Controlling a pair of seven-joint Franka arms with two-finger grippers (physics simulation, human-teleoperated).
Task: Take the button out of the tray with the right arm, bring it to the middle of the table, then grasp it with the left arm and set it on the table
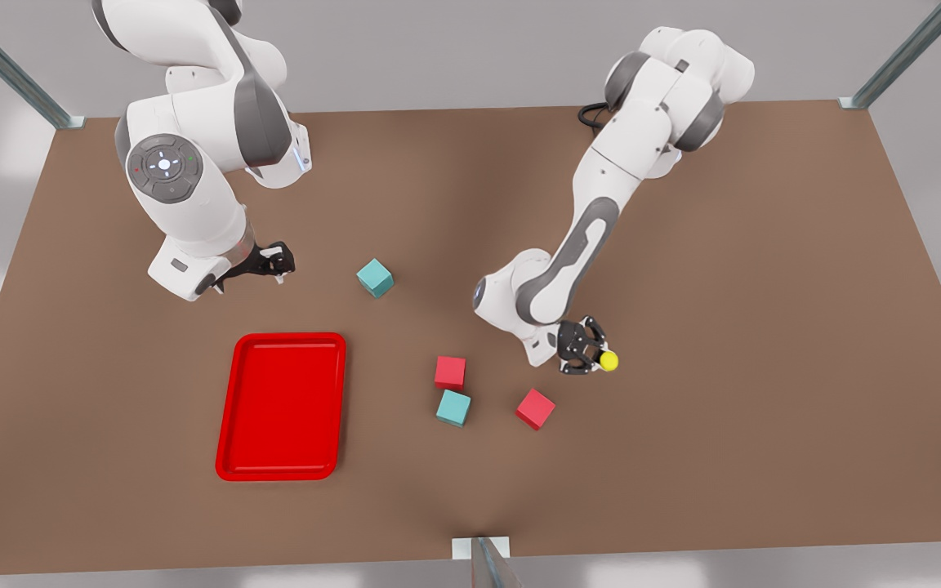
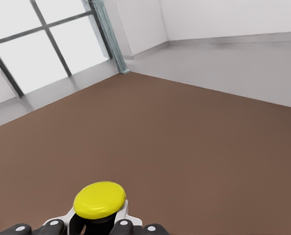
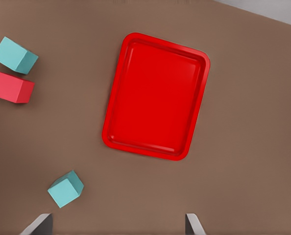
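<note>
One big brown table (image 1: pixel 764 327) holds the red tray (image 1: pixel 229 425). The right gripper (image 1: pixel 270 263) waits above it, fingers apart, holding nothing. The left gripper (image 1: pixel 589 353) pinches the button (image 1: pixel 608 360) by its dark base. It looks small, hard, light.

The tray (image 1: pixel 281 406) lies on the table (image 1: pixel 764 327) toward the front view's left, nearer the front edge, with the right gripper (image 1: pixel 274 265) hanging above the table behind it. To the front view's right of the tray sit four cubes: one (image 1: pixel 375 278) behind, a close pair (image 1: pixel 450 372) (image 1: pixel 453 407) one before the other, and another (image 1: pixel 535 408) just to their right. The left gripper (image 1: pixel 593 353) is above the table behind and right of that last cube, with the button (image 1: pixel 608 360) between its fingers (image 2: pixel 123 227).
</note>
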